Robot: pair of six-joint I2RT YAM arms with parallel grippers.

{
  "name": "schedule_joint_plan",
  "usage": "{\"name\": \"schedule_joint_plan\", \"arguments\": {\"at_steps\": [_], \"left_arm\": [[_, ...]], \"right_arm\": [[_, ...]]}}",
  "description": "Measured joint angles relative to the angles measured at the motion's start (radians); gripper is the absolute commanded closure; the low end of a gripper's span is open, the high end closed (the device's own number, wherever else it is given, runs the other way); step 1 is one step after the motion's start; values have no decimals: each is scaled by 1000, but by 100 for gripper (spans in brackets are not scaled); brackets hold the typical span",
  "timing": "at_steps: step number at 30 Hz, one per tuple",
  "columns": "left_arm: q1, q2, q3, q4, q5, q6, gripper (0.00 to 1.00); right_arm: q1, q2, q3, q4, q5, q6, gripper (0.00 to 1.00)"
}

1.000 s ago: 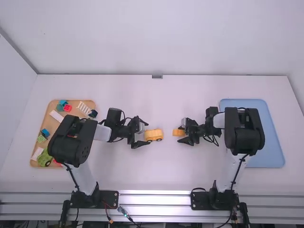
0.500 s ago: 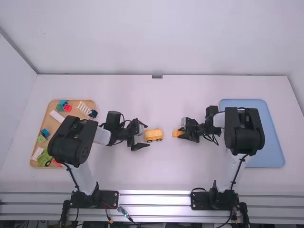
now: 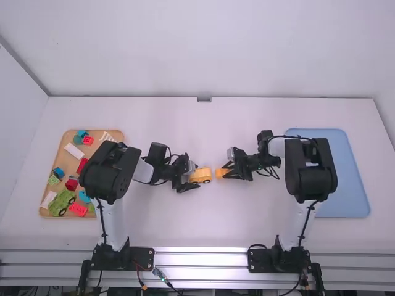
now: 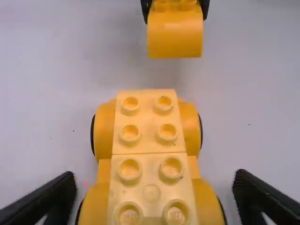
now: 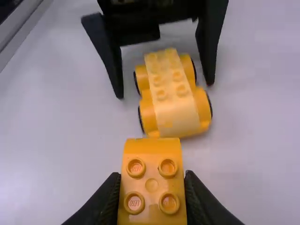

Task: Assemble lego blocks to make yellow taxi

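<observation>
At the left of the frame, a tan tray (image 3: 63, 161) holds loose pieces. A teal piece (image 3: 83, 133) and a red piece (image 3: 87, 140) lie at its top, a white ladder (image 3: 107, 136) at its upper right, partly behind the left arm. Below come a white bar (image 3: 74, 150), a blue piece (image 3: 58, 172) and a dark red piece (image 3: 72, 184). A green vehicle (image 3: 60, 202) is in the lower left corner, with a bright red piece (image 3: 78, 209) beside it.

Near the middle, the left claw (image 3: 195, 175) has its fingers apart, one on each side of the yellow car (image 3: 201, 175), which stands on the worktop (image 3: 207, 222). Just right of the car, the right claw (image 3: 227, 171) is clamped on a yellow block (image 3: 220, 173), with a small gap between block and car. The block's studs and rounded end show in the right wrist view. At the far right lies a blue tray (image 3: 355, 206), partly behind the right arm.

Compared with the earlier frame, the left claw has moved right, around the car, and its arm uncovers more of the tan tray's lower part. The right claw has carried the block left, closer to the car, which keeps its place.
</observation>
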Motion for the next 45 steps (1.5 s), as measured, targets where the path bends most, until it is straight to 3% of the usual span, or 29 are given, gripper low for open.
{"name": "schedule_joint_plan", "arguments": {"at_steps": [13,21,32,45], "left_arm": [[-1,14,1,25,-7,23,50],[-1,13,2,22,2,70,53],[-1,13,8,4,-2,64,53],[0,13,58,-112,-2,94,57]], "right_arm": [[158,-3,66,62,-16,10,95],[232,-4,45,273,33,185,97],[237,-17,-58,457,6,337,95],[298,-75,-76,479,182,433,100]]}}
